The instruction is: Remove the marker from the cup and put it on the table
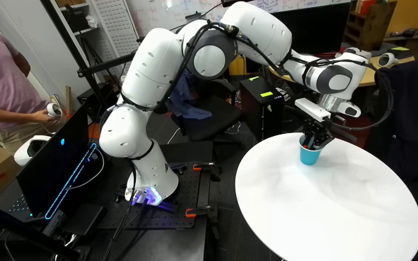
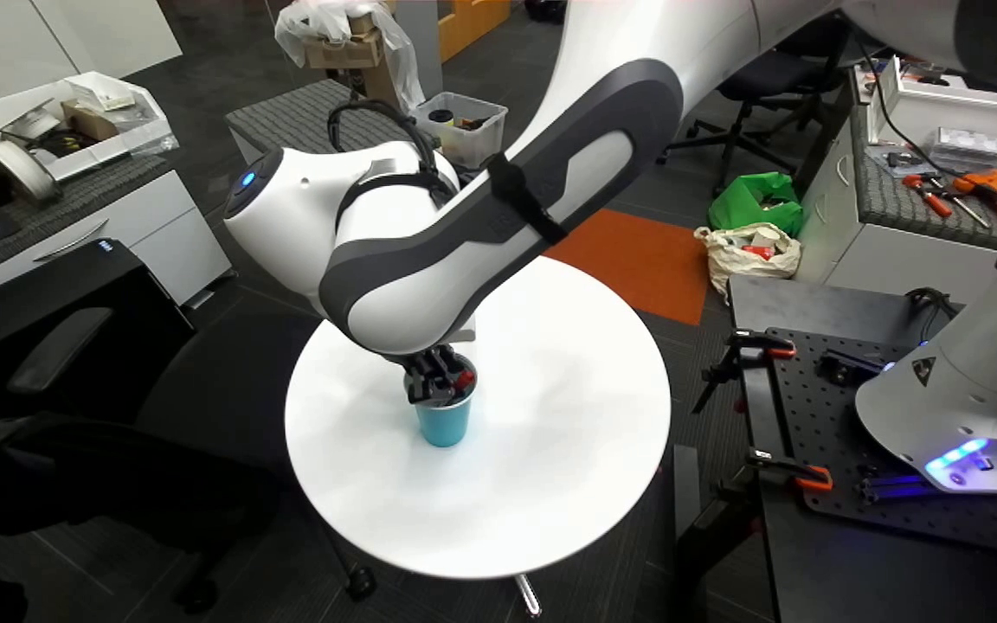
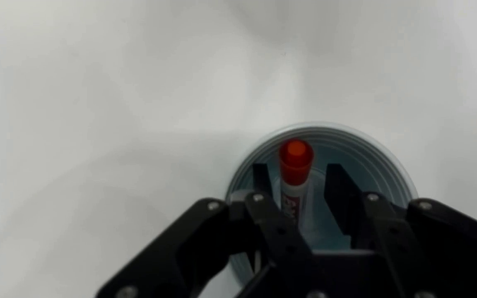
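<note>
The marker (image 3: 295, 178) stands in the cup (image 2: 444, 424) on the table (image 1: 325, 214).

A turquoise cup (image 1: 309, 156) with a pale rim stands out against a plain white worktop (image 1: 325, 214) at right in an exterior view. Mid-frame in the wrist view, the marker (image 3: 295, 176) shows a red cap, white barrel and dark red label with pale lettering; the jaws, lower centre, are black. The arm (image 1: 209, 61) is white with dark grey panels. An orange mat (image 2: 637, 261) and green bag (image 2: 736, 208) colour the upper right in an exterior view; a pink shirt (image 1: 5, 72), upper left in an exterior view.
</note>
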{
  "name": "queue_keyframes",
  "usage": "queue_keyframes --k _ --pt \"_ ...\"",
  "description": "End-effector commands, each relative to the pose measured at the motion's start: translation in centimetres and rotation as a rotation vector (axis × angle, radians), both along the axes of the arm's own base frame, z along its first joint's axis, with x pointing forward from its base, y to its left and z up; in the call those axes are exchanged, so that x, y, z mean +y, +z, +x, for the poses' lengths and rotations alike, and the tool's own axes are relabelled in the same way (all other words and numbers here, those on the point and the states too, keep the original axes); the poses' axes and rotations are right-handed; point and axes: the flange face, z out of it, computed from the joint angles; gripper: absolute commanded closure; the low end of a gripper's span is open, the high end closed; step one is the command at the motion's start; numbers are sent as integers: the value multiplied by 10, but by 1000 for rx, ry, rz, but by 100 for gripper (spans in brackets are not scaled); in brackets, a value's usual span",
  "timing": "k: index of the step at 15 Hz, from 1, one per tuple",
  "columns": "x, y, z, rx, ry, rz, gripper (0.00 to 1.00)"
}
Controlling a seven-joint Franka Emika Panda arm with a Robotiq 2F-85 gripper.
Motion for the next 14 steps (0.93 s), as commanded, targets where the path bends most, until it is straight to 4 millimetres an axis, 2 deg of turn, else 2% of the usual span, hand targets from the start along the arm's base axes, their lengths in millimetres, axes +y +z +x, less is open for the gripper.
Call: queue_keyframes --k 1,2,3,4,14 --pt "1 3 5 34 -8 -1 91" --pt "1 4 6 34 -9 -3 99" --pt "2 5 6 33 -12 -7 100" --pt "2 7 7 32 -11 -6 95" --pt "7 35 3 2 -30 -3 95"
